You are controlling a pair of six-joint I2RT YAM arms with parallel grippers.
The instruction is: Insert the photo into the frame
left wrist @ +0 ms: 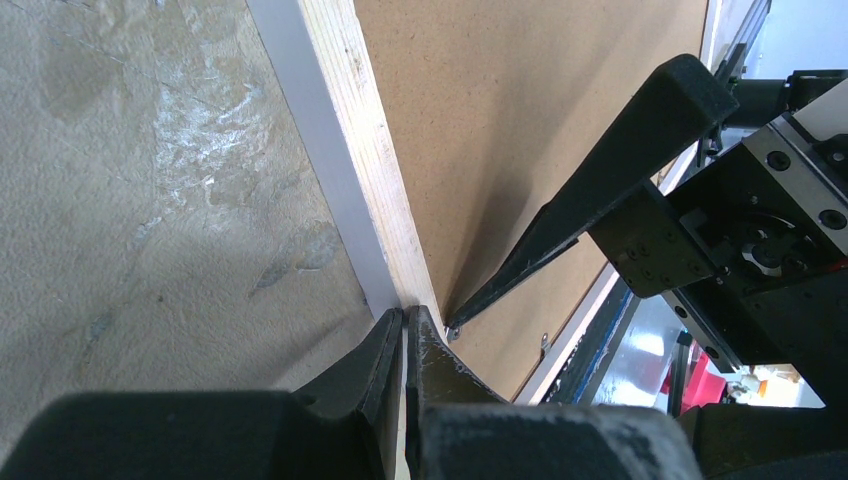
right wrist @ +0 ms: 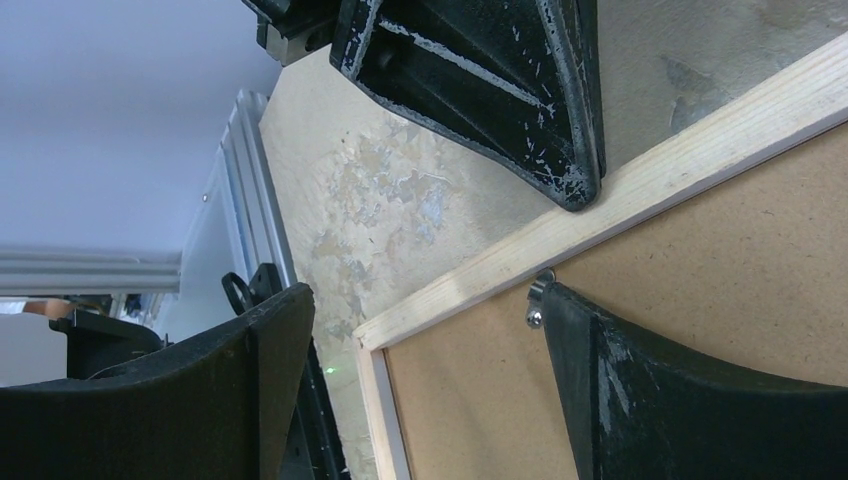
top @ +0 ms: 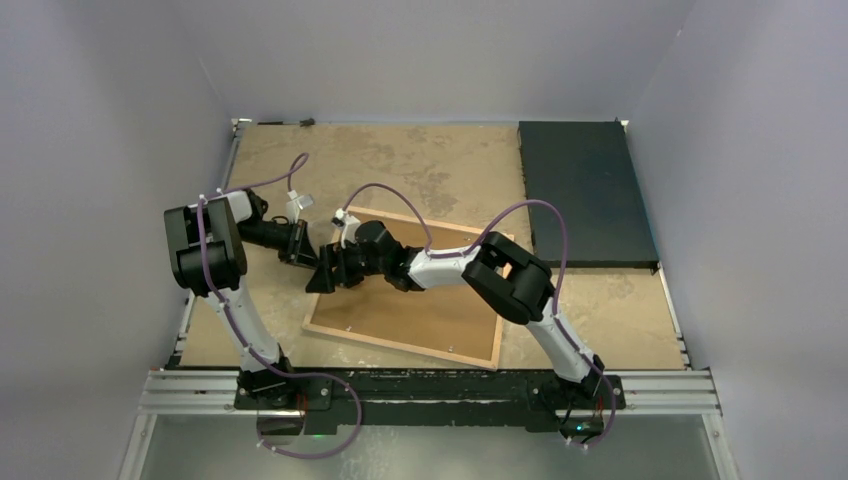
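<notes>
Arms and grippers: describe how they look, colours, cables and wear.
Both arms mix white link shells with black joint housings. A purple cable loops along the left arm, and another purple cable arches over the right arm. The left gripper and right gripper are black, with long tapering wedge-shaped fingers whose edges are scuffed with pale scratches and chipped paint.

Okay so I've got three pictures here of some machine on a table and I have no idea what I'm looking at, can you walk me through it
These are two robot arms bolted at the near edge of a table. One picture looks down from above; the other two come from cameras on the arms' wrists.

A picture frame lies face down, its brown backing board up. A black mat lies at the far right corner.

The left gripper is shut, its tips pressed against the frame's wooden edge, holding nothing. The right gripper is open, one finger at a small metal clip on the backing. No photo is visible.
</notes>
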